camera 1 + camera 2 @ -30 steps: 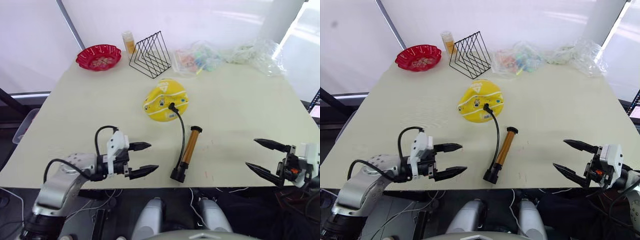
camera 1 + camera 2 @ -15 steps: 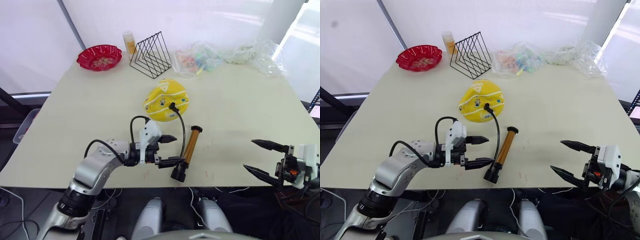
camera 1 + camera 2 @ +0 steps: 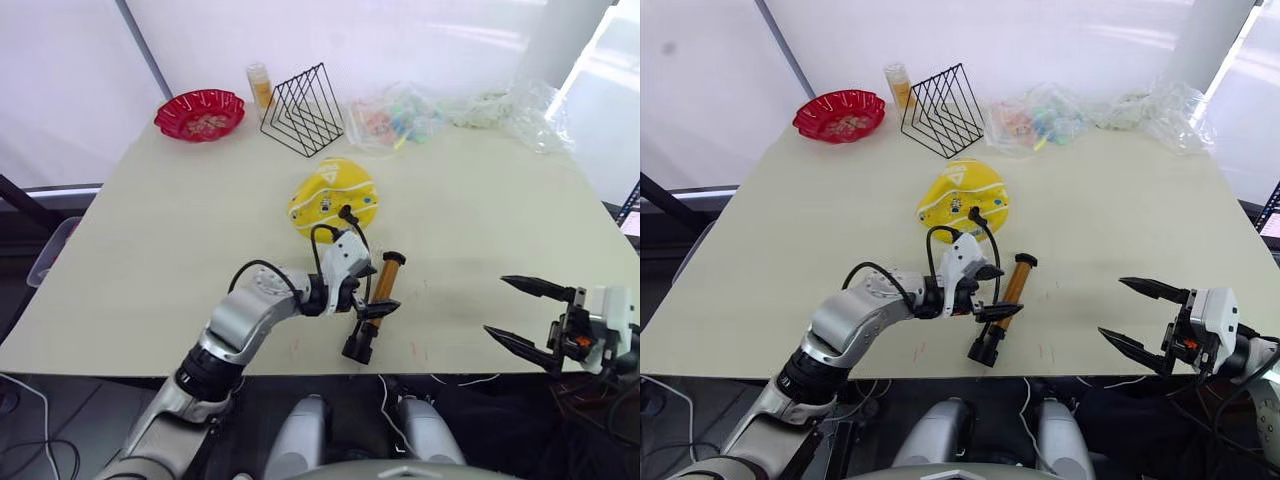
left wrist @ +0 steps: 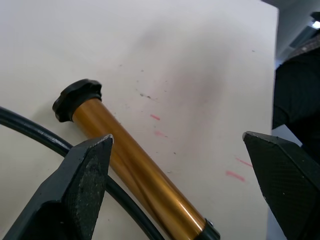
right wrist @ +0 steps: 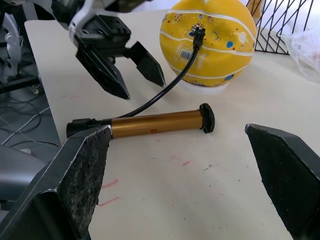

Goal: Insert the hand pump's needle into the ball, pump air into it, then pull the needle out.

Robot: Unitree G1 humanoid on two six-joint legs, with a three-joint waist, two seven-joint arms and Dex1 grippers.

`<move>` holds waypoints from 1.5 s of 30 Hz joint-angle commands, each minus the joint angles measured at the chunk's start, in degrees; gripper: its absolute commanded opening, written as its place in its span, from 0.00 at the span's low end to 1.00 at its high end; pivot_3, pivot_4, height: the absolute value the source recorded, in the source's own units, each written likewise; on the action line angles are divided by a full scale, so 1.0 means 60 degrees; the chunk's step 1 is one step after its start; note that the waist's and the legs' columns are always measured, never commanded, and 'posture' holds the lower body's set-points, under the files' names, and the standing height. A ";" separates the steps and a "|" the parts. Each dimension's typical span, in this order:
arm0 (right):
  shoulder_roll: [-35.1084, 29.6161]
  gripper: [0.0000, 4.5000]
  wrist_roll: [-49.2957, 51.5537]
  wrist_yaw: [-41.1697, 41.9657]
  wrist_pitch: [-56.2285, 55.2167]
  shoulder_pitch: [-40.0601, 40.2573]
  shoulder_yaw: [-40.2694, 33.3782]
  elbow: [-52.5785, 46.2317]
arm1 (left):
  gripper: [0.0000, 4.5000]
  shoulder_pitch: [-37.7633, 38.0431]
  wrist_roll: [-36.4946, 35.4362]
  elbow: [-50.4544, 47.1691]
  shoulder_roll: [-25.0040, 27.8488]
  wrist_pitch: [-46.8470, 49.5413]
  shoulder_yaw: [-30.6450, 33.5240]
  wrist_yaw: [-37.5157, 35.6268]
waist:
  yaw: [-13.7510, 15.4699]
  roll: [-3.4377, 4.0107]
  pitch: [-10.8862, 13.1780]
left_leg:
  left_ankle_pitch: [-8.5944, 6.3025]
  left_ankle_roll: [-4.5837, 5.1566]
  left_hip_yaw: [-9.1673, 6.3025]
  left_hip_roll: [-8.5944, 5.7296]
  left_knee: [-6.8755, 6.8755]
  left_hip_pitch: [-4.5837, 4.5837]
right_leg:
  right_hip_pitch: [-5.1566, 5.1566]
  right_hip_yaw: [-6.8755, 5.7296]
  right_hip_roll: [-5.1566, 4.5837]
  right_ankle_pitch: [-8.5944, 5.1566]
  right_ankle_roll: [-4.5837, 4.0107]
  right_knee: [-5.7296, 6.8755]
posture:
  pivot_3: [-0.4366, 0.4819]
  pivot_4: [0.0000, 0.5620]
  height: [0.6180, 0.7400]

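Left gripper [image 3: 368, 293] has reached the hand pump [image 3: 378, 304]; wire rack [image 3: 302, 110] beyond.

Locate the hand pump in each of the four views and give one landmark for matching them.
Left eye view: hand pump lies near the table's front edge, at the open left gripper.
Right eye view: pump below the ball, front of centre.
Left wrist view: gold tube runs diagonally between the fingers.
Right wrist view: pump lies crosswise, mid-picture.
Shared landmark: the black hose from the pump to the ball.
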 commanded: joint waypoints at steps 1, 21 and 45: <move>0.0023 1.00 0.0055 -0.0058 -0.0182 -0.0031 -0.0004 -0.0268 | 0.98 -0.0183 0.0264 -0.0003 -0.0237 0.0120 -0.0255 0.0328 | 0.0001 0.0000 0.0000 | 0.0000 0.0000 0.0000 -0.0001 0.0001 0.0000 | 0.0000 0.0001 -0.0001 0.0001 -0.0001 0.0000 | 0.48 0.27 0.97; 0.0060 1.00 -0.0029 -0.0200 -0.0403 0.0043 0.0084 -0.0203 | 0.98 -0.0256 0.1039 0.0450 -0.0578 0.1831 -0.0853 0.1472 | -0.0012 0.0002 -0.0001 | 0.0000 0.0000 0.0002 -0.0004 0.0003 0.0005 | 0.0000 0.0002 0.0000 0.0010 -0.0014 0.0007 | 0.48 0.27 0.97; 0.0185 1.00 -0.0143 -0.0393 -0.0535 0.0132 0.0260 -0.0271 | 0.34 -0.0766 0.2128 0.2752 -0.0827 0.0443 -0.1584 0.1069 | -0.0018 0.0010 -0.0012 | 0.0000 0.0000 0.0001 -0.0006 0.0005 0.0025 | 0.0018 0.0003 0.0000 0.0009 -0.0012 0.0009 | 0.48 0.27 0.97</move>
